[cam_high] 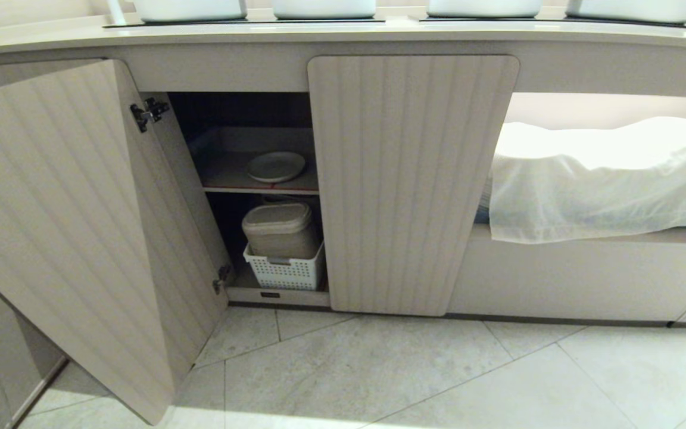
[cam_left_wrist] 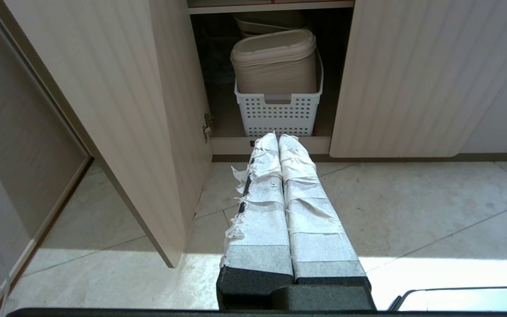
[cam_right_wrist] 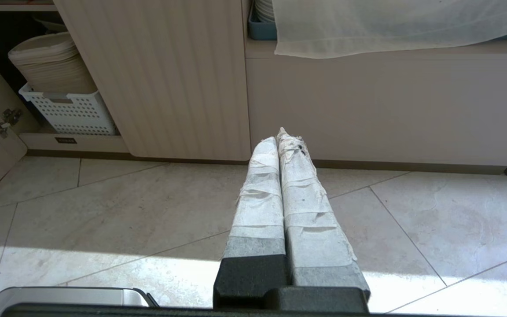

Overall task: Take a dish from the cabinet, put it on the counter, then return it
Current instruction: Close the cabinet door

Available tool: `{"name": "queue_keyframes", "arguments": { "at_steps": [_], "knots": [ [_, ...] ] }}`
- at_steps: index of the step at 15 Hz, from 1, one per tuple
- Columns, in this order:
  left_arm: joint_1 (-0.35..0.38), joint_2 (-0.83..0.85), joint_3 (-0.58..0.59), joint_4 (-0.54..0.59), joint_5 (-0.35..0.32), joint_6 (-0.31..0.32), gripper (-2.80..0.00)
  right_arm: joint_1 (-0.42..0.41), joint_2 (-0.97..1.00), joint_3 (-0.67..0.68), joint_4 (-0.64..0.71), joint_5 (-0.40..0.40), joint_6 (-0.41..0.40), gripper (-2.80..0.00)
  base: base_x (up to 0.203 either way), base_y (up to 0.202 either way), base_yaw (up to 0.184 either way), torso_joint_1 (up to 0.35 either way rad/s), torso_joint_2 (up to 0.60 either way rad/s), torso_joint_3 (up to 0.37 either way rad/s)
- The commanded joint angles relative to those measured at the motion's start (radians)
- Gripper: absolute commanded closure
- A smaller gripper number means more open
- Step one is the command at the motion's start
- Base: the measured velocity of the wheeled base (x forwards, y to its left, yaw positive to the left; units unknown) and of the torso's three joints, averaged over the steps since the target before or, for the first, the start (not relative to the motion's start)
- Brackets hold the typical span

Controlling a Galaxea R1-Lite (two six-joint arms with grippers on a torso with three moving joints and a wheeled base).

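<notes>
1. Nearest, low over the tiled floor in front of the cabinet, the left gripper and right gripper each hang with their 2 taped fingers pressed together, holding nothing.
2. The cabinet's left door stands swung wide toward the robot; its right door is closed and covers the right half of the cabinet's interior.
3. At the cabinet's bottom, just inside the opening, a white perforated basket holds a beige lidded container.
4. Above the basket, on the cabinet's red-edged inner shelf, the dish lies flat and alone.
5. Right of the cabinet, a white cloth drapes over an open unit.
6. Over the cabinet runs the counter, with 4 white vessels at its back.
</notes>
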Motion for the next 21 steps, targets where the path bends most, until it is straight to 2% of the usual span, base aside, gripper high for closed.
{"name": "queue_keyframes", "arguments": {
  "at_steps": [1, 21],
  "knots": [
    [0.0, 0.001, 0.0, 0.0, 0.0, 0.0, 0.0, 0.0, 0.001, 0.0, 0.0, 0.0, 0.0, 0.0, 0.0, 0.0, 0.0, 0.0, 0.0, 0.0],
    [0.0, 0.001, 0.0, 0.0, 0.003, -0.02, 0.0, 0.0, 0.0, 0.0, 0.0, 0.0, 0.0, 0.0, 0.0, 0.0, 0.0, 0.0, 0.0, 0.0]
  ]
}}
